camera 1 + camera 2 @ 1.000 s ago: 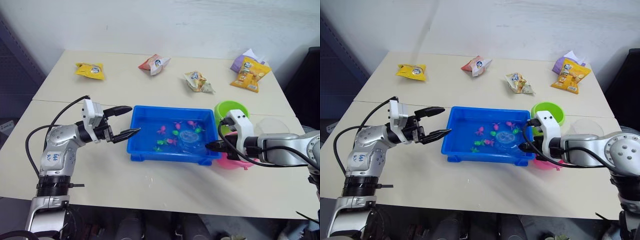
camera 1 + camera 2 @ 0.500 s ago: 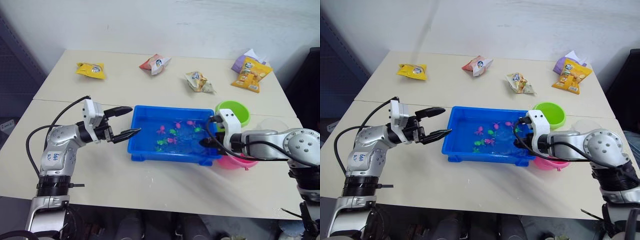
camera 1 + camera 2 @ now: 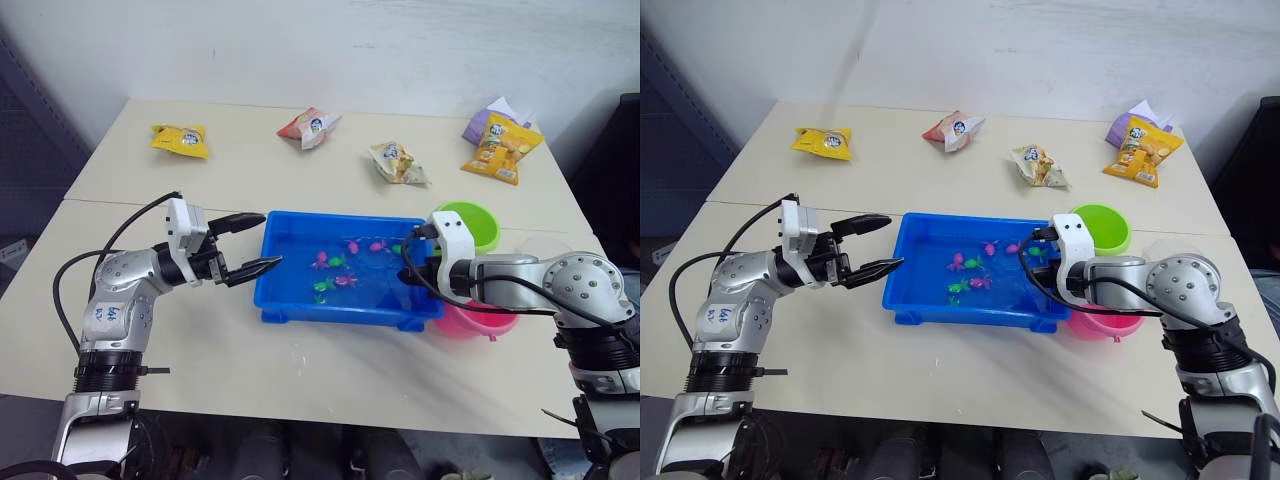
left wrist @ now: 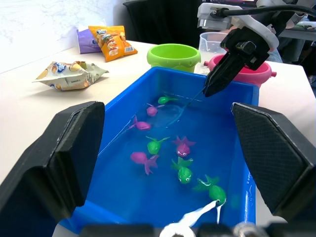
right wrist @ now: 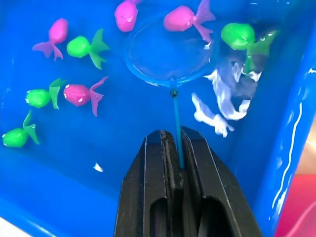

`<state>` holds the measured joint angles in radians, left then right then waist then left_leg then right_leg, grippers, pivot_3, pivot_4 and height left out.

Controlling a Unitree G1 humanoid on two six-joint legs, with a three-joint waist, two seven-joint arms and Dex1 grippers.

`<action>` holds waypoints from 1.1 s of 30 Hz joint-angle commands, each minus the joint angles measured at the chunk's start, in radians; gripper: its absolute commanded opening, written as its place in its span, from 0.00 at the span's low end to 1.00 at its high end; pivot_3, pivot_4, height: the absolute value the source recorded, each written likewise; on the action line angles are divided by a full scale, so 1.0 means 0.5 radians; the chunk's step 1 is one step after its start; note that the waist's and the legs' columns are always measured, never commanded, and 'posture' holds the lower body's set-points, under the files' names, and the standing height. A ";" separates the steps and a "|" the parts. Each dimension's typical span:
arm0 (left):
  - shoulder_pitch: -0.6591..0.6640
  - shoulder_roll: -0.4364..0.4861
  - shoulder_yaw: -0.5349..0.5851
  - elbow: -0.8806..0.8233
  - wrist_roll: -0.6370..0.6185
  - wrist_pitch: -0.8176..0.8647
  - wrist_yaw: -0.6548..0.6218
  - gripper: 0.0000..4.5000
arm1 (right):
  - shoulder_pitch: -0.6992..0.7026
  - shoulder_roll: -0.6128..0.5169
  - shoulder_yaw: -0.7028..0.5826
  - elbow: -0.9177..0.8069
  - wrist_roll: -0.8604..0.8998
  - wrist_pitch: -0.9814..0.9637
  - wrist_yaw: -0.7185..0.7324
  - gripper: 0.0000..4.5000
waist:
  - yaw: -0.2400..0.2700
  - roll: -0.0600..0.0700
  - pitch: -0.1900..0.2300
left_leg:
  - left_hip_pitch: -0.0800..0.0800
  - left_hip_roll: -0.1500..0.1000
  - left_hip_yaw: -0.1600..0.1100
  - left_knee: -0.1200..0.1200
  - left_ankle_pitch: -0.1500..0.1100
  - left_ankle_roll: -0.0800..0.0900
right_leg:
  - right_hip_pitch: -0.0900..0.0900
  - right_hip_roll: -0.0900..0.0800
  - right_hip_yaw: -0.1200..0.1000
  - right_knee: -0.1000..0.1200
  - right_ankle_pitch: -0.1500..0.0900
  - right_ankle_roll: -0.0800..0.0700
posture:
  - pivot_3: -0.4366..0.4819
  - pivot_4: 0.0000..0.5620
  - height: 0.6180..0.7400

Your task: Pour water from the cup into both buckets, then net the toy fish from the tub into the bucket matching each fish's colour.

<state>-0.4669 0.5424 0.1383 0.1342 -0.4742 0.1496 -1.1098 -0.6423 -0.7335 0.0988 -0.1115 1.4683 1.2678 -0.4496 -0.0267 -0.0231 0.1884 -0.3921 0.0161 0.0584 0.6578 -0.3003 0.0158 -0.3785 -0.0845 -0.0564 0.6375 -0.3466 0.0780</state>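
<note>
- Here the right gripper [image 5: 176, 148] clamps the net [image 5: 168, 54] handle, hoop dipped among the fish [image 5: 185, 18] in the tub [image 3: 290, 300], likely to scoop.
- Left gripper [image 3: 255, 243], fingers spread, waits beside the tub.

Blue-rimmed net [image 5: 168, 54] among tub's [image 3: 300, 300] fish [image 5: 185, 19]

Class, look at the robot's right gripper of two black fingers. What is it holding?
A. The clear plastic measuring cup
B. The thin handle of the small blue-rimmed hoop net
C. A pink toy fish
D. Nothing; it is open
B: the right gripper is shut on the net handle, with the hoop lying in the bright blue rectangular tub.
</note>
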 commanded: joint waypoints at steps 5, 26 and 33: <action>-0.038 -0.003 0.015 -0.017 -0.024 -0.032 -0.003 0.98 | 0.039 0.010 -0.159 -0.212 -0.140 0.026 0.125 0.00 | 0.000 0.000 0.000 | 0.000 0.000 0.000 -0.004 0.000 0.000 | 0.000 0.000 0.000 0.000 0.000 0.000 | 0.48 0.27 0.98; -0.140 0.011 -0.086 -0.205 -0.133 0.092 -0.210 0.98 | 0.732 -0.373 -0.686 -1.004 -0.491 -0.195 0.992 0.00 | 0.011 0.000 0.000 | 0.001 -0.001 -0.001 -0.013 0.001 -0.001 | 0.002 0.001 -0.002 -0.004 0.000 0.001 | 0.48 0.27 0.98; -0.283 -0.105 -0.199 -0.102 -0.121 0.101 -0.302 0.98 | 1.400 -0.340 -1.305 -1.484 -0.725 -0.589 1.405 0.00 | 0.054 0.000 0.000 | 0.002 -0.001 -0.001 -0.015 0.002 -0.002 | 0.004 0.004 -0.003 -0.008 0.000 0.001 | 0.48 0.27 0.98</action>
<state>-0.5851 0.5021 0.0494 0.0784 -0.5175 0.2064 -1.2469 0.0081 -0.9255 -0.4382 -0.7598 1.1543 1.0742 0.1781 0.0005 -0.0230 0.1884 -0.3911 0.0157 0.0579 0.6502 -0.2995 0.0146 -0.3764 -0.0823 -0.0580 0.6332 -0.3463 0.0785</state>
